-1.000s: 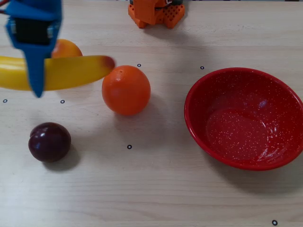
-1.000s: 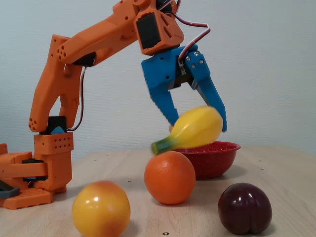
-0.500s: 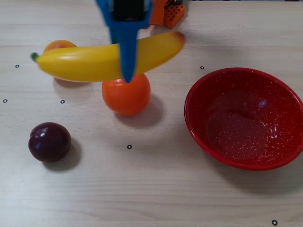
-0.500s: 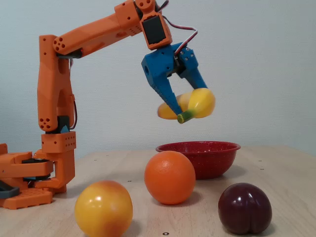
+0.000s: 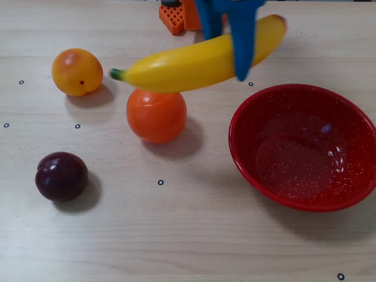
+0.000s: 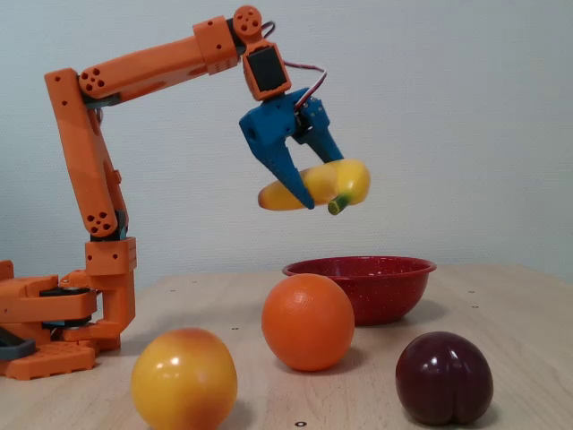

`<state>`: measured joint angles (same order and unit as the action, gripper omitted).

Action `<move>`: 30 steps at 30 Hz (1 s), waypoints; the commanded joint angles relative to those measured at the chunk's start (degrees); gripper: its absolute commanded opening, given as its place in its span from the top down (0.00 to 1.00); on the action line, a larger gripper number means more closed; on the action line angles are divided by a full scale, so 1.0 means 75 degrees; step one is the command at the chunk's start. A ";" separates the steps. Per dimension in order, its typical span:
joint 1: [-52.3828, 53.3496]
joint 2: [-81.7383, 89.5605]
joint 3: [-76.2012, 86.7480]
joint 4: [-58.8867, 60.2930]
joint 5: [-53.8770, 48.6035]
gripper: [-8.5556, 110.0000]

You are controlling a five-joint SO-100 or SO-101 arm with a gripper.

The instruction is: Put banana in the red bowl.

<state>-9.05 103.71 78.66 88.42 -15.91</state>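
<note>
The yellow banana (image 5: 194, 63) hangs in the air, held by my blue gripper (image 5: 241, 70), which is shut on it near its reddish end. In the fixed view the banana (image 6: 336, 184) and the gripper (image 6: 313, 193) are well above the table, up and left of the red bowl (image 6: 363, 285). In the overhead view the red speckled bowl (image 5: 305, 147) sits at the right, empty. The banana's green tip points left, over the orange.
An orange (image 5: 156, 115) lies under the banana's left half. A yellow-orange fruit (image 5: 77, 71) sits at the far left and a dark plum (image 5: 61, 175) at the front left. The arm's orange base (image 6: 54, 313) stands at the back.
</note>
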 commanded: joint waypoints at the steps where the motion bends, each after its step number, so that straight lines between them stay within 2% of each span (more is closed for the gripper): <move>1: -0.0270 0.0867 -0.0316 -0.0375 0.0293 0.93; 17: -0.2625 0.0211 -0.0188 -0.1172 0.0680 0.93; 30: -0.2824 -0.1852 -0.1723 -0.1359 0.0645 0.93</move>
<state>-29.79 87.36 73.39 80.07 -11.43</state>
